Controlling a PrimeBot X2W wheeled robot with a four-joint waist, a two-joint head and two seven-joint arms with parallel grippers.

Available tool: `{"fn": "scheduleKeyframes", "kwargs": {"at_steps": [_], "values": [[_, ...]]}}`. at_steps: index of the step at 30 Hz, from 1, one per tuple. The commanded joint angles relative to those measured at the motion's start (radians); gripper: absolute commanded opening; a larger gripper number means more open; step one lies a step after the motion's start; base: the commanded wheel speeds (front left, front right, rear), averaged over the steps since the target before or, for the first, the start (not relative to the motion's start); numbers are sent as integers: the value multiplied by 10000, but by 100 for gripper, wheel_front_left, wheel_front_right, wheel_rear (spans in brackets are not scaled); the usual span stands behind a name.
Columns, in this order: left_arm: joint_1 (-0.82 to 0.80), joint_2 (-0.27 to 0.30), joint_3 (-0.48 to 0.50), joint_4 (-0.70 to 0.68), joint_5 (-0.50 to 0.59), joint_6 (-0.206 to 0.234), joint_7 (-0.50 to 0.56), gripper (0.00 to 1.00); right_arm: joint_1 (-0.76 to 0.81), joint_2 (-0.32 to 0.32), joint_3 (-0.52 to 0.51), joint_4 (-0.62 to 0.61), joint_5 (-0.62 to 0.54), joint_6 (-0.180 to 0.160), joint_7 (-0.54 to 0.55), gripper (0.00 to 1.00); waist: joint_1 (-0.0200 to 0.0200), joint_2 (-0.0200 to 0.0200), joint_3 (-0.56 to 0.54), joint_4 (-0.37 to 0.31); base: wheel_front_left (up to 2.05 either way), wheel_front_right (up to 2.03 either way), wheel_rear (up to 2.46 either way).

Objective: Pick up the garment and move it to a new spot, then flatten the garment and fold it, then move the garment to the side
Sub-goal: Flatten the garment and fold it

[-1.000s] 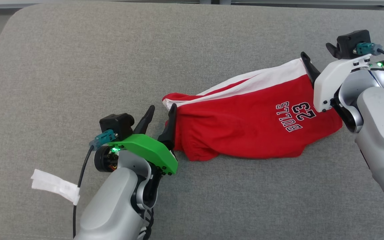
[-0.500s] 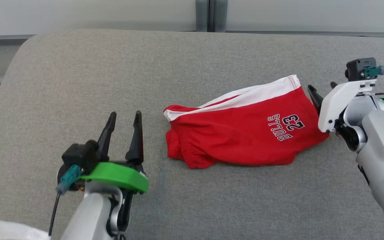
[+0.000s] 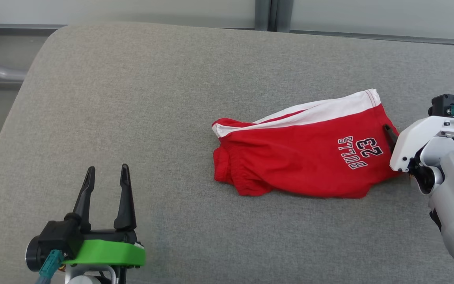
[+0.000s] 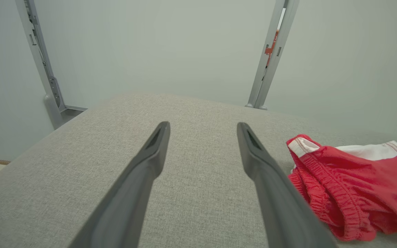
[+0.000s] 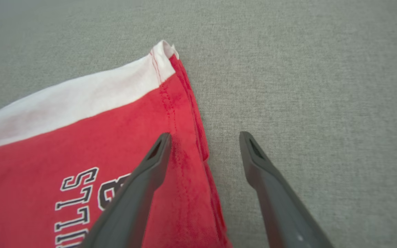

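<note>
garment (image 5: 64, 137) cropped, print (image 5: 76, 203) partly covered

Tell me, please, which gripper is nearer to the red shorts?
Right. The right gripper hangs open across the hem of the shorts, one finger over the fabric, the other over the cushion. The left gripper stands open on the waistband side, clearly apart.

Red garment (image 3: 290, 165) (white band, black lettering) on grey cushion (image 3: 132, 98).
</note>
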Motion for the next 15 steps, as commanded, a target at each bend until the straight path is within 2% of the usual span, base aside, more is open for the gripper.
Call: {"fn": "scheduleKeyframes", "kwargs": {"at_steps": [1, 9, 10, 11, 12, 15], "values": [[233, -31, 145, -106, 220, -99, -20, 100, 23, 17, -100, 175, -84, -17, -59, 100, 0, 0, 208, 295, 0, 0, 0], [412, -94, 551, -241, 467, -374, -20, 100, -50, 496, -315, 1233, -502, -8, 208, 100, 0, 0, 344, 580, 0, 0, 0], [417, -97, 521, -223, 420, -385, -20, 100, -24, 610, -265, 1325, -540, 6, 315, 49, 0, 0, 341, 585, 0, 0, 0], [424, -96, 494, -211, 370, -375, -20, 100, 8, 733, -166, 1399, -596, 30, 417, 11, 0, 0, 331, 582, 0, 0, 0], [440, -96, 466, -198, 310, -354, -20, 100, 38, 809, -93, 1440, -643, 32, 508, 0, 0, 0, 319, 572, 0, 0, 0], [485, -96, 373, -158, 203, -294, -21, 100, 123, 805, 57, 1463, -709, 23, 570, 0, 0, 0, 253, 509, 0, 0, 0]]}}
